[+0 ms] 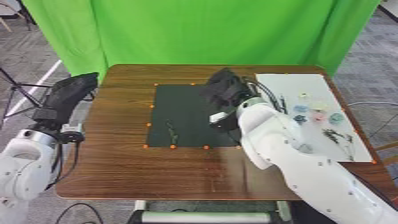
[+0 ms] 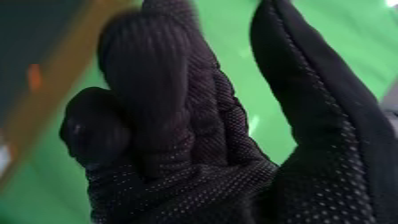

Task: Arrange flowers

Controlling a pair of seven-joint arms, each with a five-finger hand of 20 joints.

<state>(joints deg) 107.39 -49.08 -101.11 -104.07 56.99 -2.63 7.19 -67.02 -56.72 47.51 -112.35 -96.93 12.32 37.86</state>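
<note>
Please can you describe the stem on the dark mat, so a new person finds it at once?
On the brown table lies a dark mat. Near its front left corner is a thin green stem. The other stems lie on the white sheet.

Brown wooden desk (image 1: 107,170), rounded corners, grain showing. Black mat (image 1: 191,112) is lying flat near the middle, a thin green stem (image 1: 172,132) resting on its near left part, roughly lengthwise. White sheet (image 1: 277,82) is lying to the right of the mat, running along the desk's right side. Small flower heads (image 1: 336,118) are sitting in a loose cluster around its middle: blue, pink, pale yellow. Dark sprigs (image 1: 336,136) are lying nearer, below the cluster, thin stalks trailing toward the near edge. Small orange markers (image 1: 173,146) are dotting the mat's border, more are marking the sheet's corners.
</note>
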